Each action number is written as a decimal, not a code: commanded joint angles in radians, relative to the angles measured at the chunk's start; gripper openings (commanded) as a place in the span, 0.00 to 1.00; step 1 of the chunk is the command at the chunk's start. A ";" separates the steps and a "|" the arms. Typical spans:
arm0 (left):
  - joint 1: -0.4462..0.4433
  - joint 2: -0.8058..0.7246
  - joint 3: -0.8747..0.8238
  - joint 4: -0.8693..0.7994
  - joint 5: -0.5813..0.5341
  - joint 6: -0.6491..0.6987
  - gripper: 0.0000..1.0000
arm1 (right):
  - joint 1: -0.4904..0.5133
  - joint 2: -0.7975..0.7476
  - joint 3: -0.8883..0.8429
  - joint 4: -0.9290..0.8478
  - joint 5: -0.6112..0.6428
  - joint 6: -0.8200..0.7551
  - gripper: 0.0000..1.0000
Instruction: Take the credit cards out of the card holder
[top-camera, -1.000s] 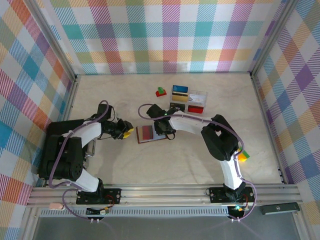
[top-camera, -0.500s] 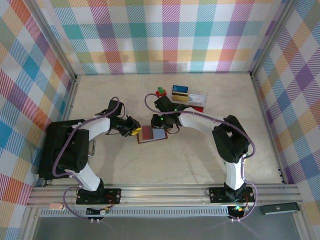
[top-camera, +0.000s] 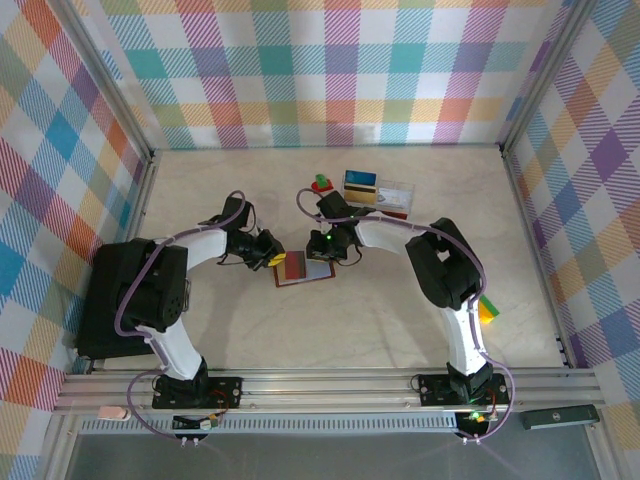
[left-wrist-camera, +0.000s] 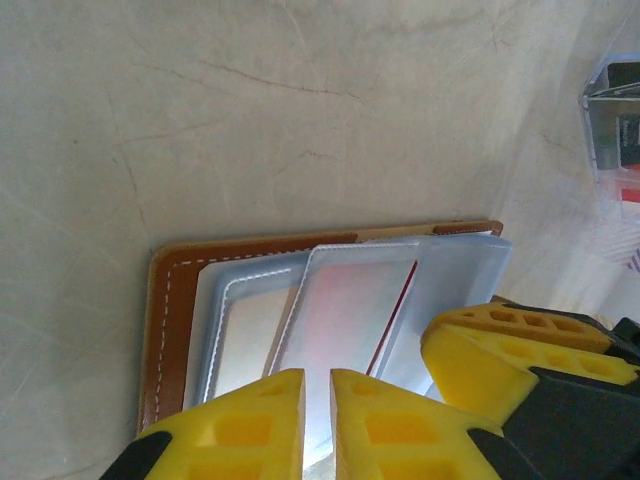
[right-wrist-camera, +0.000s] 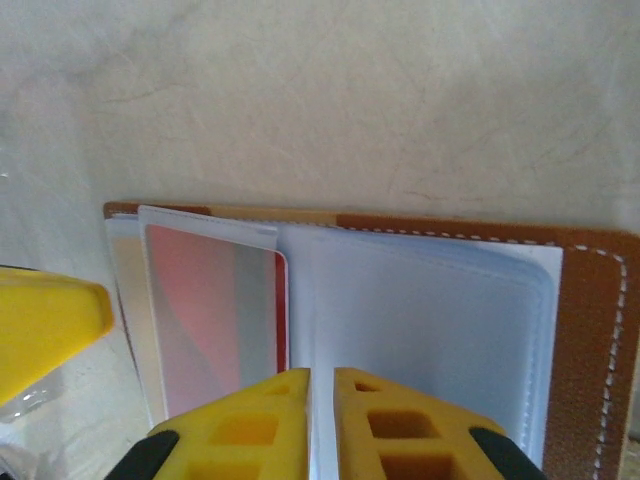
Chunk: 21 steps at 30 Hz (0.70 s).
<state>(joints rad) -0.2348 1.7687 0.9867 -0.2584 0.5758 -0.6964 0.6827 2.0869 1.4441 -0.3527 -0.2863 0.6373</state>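
Fingers of the left gripper (left-wrist-camera: 318, 392) are sitting drawn almost together, a thin slit between them, over the clear sleeves of the open card holder (left-wrist-camera: 165, 320), which is lying flat on the table (left-wrist-camera: 300, 100) between the two arms. Right gripper (right-wrist-camera: 321, 388) is hanging over the other side with its fingers equally close (whether either pair is pinching a sleeve cannot be told), while a red-and-grey credit card (right-wrist-camera: 210, 320) is resting inside a sleeve.
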 joint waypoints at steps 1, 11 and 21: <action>-0.014 0.021 0.024 -0.001 0.009 -0.008 0.14 | 0.000 0.020 0.031 0.026 -0.060 0.003 0.14; -0.014 0.045 0.010 -0.011 -0.002 -0.001 0.12 | 0.000 0.045 0.035 0.043 -0.107 0.012 0.15; -0.014 0.048 -0.014 -0.076 -0.054 0.025 0.09 | -0.002 0.060 0.029 0.055 -0.129 0.031 0.14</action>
<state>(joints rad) -0.2356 1.8057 0.9867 -0.2752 0.5587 -0.6876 0.6807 2.1250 1.4532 -0.3202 -0.3813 0.6518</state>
